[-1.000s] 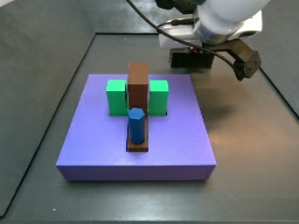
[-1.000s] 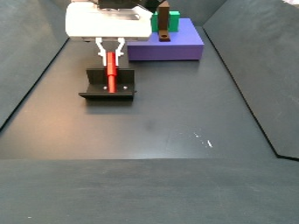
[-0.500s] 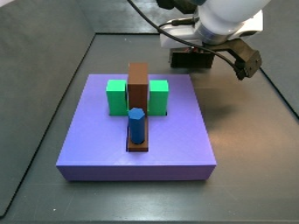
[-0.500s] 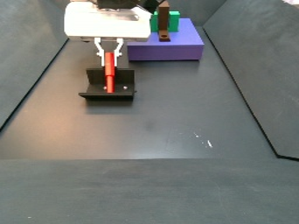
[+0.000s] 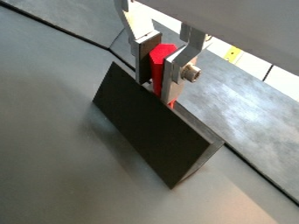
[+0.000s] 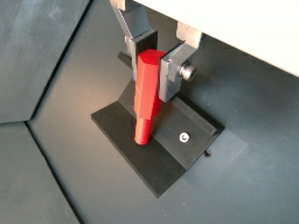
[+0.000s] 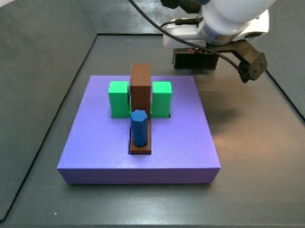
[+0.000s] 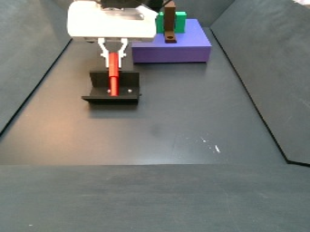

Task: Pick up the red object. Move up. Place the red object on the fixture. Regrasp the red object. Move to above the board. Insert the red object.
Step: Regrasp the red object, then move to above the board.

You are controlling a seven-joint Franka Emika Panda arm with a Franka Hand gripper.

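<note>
Two silver fingers (image 6: 176, 68) of the hand (image 6: 156, 59) clamp the upper part of the red object (image 6: 146, 96), which stands slightly tilted with its lower end on the fixture (image 6: 176, 149). In a side view the hand (image 8: 114, 54) hangs over the fixture (image 8: 112, 93), the red object (image 8: 114, 72) between them. Well apart on the bench sits the board (image 7: 143, 134), carrying its blue peg (image 7: 139, 128).

The dark floor (image 8: 169, 127) bears the fixture (image 8: 111, 94) and, well apart, the board (image 7: 141, 134).
</note>
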